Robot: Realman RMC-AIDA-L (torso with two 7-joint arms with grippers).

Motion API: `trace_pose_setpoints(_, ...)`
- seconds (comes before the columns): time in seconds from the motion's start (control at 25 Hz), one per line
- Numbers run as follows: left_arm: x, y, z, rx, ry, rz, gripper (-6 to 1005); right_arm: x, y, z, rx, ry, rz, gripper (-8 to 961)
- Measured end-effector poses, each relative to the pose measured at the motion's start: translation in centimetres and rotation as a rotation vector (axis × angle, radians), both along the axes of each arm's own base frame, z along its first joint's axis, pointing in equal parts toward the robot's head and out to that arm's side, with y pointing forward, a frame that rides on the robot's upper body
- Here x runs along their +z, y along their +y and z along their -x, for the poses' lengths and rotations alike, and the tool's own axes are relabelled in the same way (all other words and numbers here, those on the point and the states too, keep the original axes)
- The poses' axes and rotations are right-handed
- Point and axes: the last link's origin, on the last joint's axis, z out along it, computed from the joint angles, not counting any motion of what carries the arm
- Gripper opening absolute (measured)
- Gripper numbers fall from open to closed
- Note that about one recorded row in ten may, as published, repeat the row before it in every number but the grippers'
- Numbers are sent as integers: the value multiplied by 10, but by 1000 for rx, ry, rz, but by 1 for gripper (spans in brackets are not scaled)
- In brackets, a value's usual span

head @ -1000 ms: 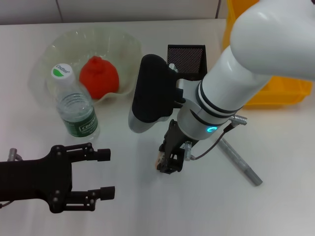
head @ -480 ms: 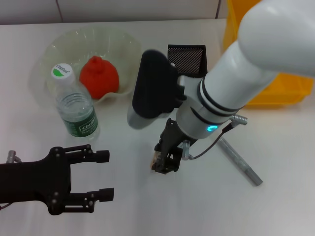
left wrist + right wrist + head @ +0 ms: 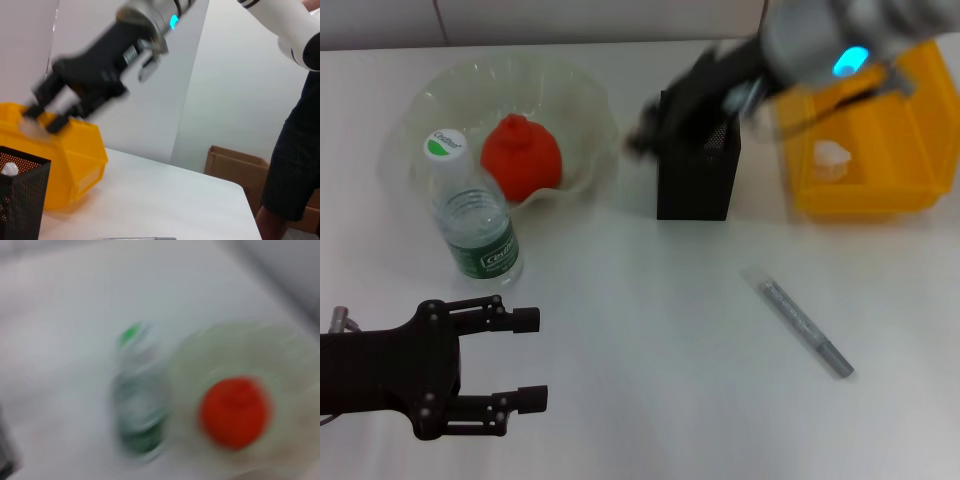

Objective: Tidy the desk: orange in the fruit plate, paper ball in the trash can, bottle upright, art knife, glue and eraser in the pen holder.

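Note:
My right gripper hovers, blurred, at the left rim of the black mesh pen holder. It is shut on a small pale eraser, seen above the holder in the left wrist view. A white item sticks up inside the holder. The orange lies in the clear fruit plate. The bottle stands upright in front of the plate. The grey art knife lies on the table at the right. My left gripper is open and empty at the near left.
A yellow bin stands right of the pen holder, with a white paper ball inside. The right wrist view shows, blurred, the bottle and the orange. A cardboard box stands beyond the table.
My right arm has lifted off the table's middle and swung back to the pen holder with the small eraser. The left arm has not moved.

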Motion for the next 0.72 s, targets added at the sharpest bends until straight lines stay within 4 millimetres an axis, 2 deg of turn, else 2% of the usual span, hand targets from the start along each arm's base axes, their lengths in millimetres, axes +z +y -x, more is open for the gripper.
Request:
trace_pose_setpoints(0.04, 0, 0, 0, -2, 0, -1, 786, 19, 14, -5, -30, 56, -72, 399)
trace_pose_setpoints(0.16, 0, 0, 0, -2, 1, -1, 786, 28, 24, -13, -66, 87, -120, 395)
trace_pose_setpoints(0.24, 0, 1, 0, -4, 1, -2, 786, 27, 30, -21, -92, 97, -138, 393)
trace_pose_setpoints(0.72, 0, 6, -5, -19, 3, 4, 786, 23, 35, -30, -113, 81, -153, 413)
